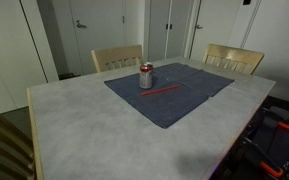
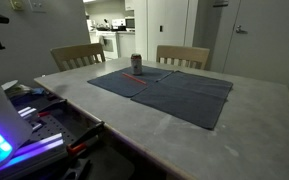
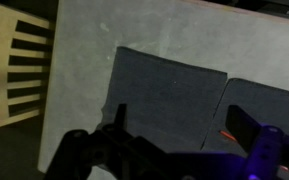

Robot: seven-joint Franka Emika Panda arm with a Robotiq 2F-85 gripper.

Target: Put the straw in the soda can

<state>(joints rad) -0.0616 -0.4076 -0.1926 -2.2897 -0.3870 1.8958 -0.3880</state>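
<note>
Open gripper [image 3: 181, 120], hanging high and pointing downward

In the wrist view the gripper comes in from the bottom edge, dark and partly blurred. Its two fingers stand wide apart: one finger [image 3: 120, 112] rises left of centre as a thin dark blade, the other [image 3: 243, 124] sits toward the right as a broader dark block. The jaws hold nothing and touch nothing. Below the fingers the linkage and knuckles spread along the lower edge as a black mass, with a purple glow on its right part. The rest of the arm cannot be made out in this view
</note>
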